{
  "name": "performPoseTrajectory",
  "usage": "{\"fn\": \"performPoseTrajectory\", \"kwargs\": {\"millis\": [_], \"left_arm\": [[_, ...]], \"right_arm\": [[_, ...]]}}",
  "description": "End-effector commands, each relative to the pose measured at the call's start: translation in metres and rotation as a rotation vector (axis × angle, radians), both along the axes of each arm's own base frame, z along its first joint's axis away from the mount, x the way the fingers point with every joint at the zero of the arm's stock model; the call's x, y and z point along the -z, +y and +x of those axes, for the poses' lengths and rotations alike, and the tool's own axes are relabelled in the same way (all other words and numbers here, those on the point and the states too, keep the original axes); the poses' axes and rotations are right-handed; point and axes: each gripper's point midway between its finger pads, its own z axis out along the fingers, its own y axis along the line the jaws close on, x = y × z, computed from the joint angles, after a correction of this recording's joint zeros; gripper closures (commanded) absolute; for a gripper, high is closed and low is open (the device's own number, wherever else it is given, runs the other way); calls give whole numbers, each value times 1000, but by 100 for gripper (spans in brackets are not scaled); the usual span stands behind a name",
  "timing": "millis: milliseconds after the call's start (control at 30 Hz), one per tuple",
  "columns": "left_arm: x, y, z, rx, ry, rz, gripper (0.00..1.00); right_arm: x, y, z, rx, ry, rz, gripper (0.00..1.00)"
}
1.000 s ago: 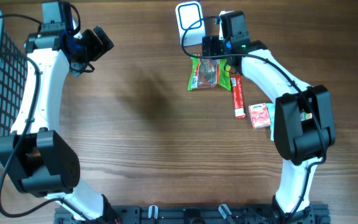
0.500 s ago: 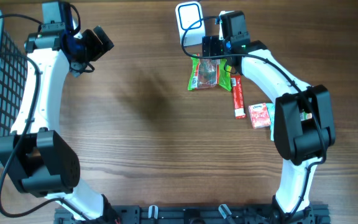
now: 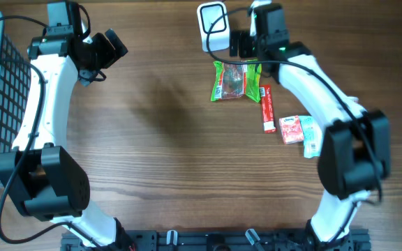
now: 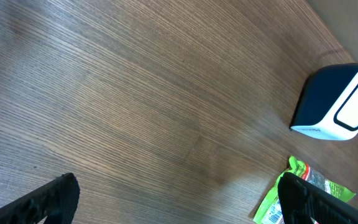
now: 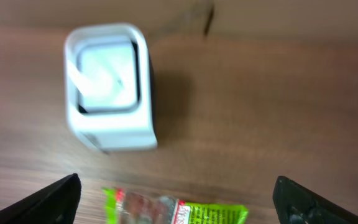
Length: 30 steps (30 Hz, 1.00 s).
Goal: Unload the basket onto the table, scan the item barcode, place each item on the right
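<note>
The right gripper point(image 3: 241, 43) is rising off the green plastic snack packet point(image 3: 230, 81) beside the white box-shaped scanner point(image 3: 212, 17), fingers spread, carrying nothing; scanning is likely awaiting a fresh grasp.

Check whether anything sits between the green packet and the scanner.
Nothing visible. Only bare tabletop lies between the green packet and the scanner. The right end effector hovers open and empty beside the scanner.

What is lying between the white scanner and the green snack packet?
Nothing but bare table. The right wrist view shows an empty strip of wood between the scanner and the green packet.
</note>
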Motion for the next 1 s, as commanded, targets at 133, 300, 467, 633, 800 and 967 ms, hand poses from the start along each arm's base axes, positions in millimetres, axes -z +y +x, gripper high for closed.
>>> {"fn": "performPoseTrajectory", "kwargs": {"millis": [133,300,467,633,800,967], "left_arm": [[-1,1,1,-3,-3,-5,0],[-1,1,1,-3,-3,-5,0],[-1,1,1,-3,-3,-5,0],[-1,1,1,-3,-3,-5,0],[-1,1,1,-3,-3,-5,0],[-1,1,1,-3,-3,-5,0]], "right_arm": [[-236,-21,-71,6,-442,141,0],[-347,-50,-155,16,-696,217,0],[-417,-78,-243,17,-902,283,0],[-432,-102,-320,21,-959,301,0],[-391,-116,-343,55,-820,245,0],[-359,-135,-392,77,-819,238,0]]}}
